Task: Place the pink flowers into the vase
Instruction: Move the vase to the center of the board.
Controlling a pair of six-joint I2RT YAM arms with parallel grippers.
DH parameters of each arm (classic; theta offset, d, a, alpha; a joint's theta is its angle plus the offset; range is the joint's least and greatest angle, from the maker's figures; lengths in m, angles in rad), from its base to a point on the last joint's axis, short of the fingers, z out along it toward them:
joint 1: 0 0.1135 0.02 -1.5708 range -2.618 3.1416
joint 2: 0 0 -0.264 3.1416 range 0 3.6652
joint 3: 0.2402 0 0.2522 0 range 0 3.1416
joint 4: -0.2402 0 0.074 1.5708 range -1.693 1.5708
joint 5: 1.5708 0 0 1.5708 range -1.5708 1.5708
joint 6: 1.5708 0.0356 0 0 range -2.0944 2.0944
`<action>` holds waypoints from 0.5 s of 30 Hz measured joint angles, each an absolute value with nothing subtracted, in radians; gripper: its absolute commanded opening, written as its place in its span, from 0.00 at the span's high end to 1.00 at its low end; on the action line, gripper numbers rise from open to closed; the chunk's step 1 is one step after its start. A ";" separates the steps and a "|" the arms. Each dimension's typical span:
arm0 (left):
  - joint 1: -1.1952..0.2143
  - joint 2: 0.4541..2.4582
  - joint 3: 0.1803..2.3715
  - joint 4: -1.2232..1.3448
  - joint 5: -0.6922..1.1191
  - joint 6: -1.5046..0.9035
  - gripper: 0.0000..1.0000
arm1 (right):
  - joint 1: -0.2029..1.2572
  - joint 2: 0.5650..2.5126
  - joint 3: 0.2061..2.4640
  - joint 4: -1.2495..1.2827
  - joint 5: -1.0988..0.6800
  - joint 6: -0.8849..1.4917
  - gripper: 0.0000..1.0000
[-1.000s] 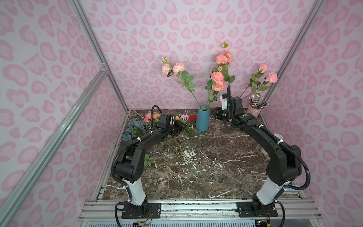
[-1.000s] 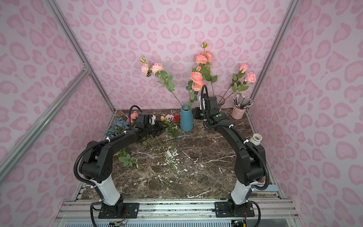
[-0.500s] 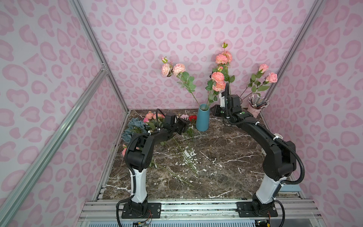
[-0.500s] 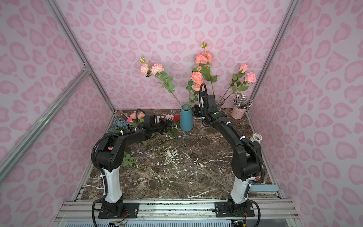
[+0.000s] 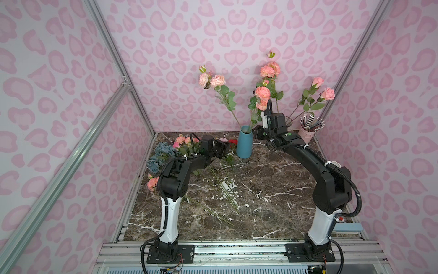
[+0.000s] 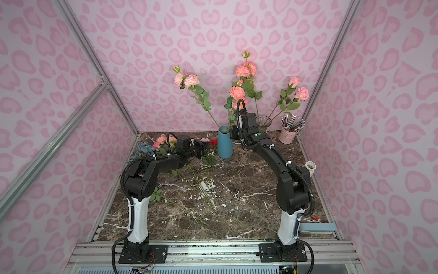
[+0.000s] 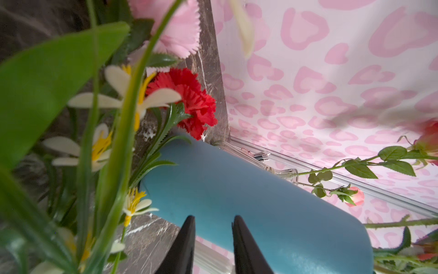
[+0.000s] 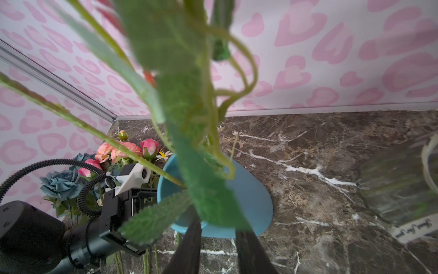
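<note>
Pink flowers [image 5: 262,92] in vase [image 5: 244,146]; stems beside R gripper [image 5: 254,132].

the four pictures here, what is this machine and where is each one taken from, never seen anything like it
It is a robot with two black-and-white arms bolted at the near edge of a marble table. Two pictures look down from above at the whole scene; the other two come from a camera on each wrist. Each arm ends in a gripper. The left gripper is open and empty near the blue vase. The right gripper seems to pinch a green stem of the pink flowers standing in it. More flowers lie at the back: pink ones, a red carnation, a blue bunch.
</note>
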State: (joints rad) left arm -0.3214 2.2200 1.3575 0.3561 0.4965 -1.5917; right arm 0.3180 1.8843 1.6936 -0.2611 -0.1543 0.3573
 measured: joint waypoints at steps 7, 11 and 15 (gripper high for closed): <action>-0.323 2.265 1.407 0.342 0.477 -1.597 0.69 | 0.327 1.943 1.755 -0.284 -0.140 0.339 0.70; -0.323 2.283 1.442 0.308 0.470 -1.595 0.70 | 0.332 1.974 1.785 -0.292 -0.134 0.336 0.71; -0.324 2.297 1.483 0.249 0.462 -1.568 0.70 | 0.338 1.989 1.800 -0.292 -0.117 0.331 0.71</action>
